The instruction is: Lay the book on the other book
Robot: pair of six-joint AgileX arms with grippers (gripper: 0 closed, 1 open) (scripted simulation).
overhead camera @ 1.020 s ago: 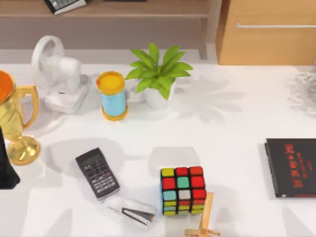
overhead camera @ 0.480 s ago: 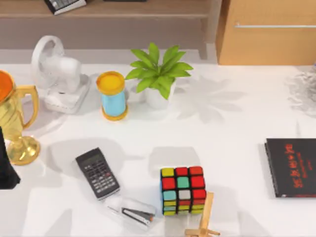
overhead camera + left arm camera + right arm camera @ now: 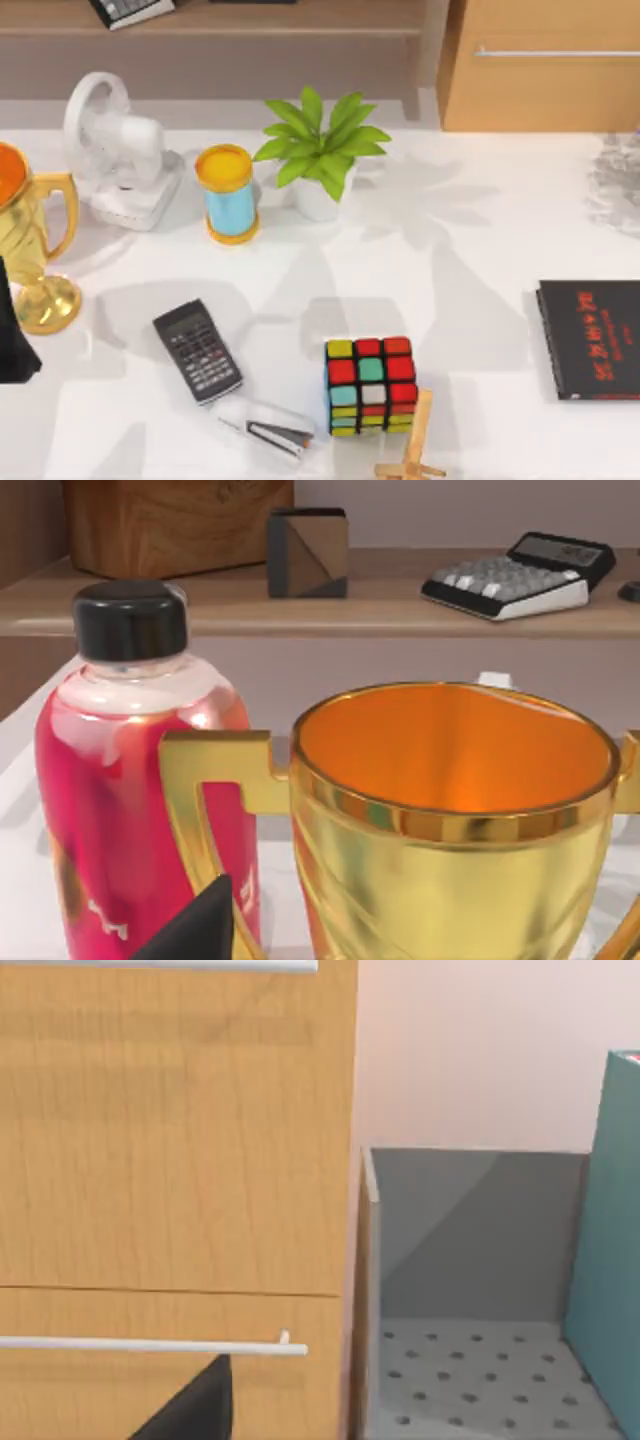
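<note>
One teal book (image 3: 612,1260) stands beside the right hand; grip cannot be told; black book (image 3: 590,338) lies flat.

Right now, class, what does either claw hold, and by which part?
It cannot be told. The right claw faces the cabinet with the teal book beside it, contact hidden. The left claw is by the trophy.

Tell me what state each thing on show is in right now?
Black book: flat, shut, nothing on it.
Teal book: upright, in a grey bin.
Bottle: upright, capped.
Trophy: upright, empty.
Cube: scrambled.
Drawer: shut.
</note>
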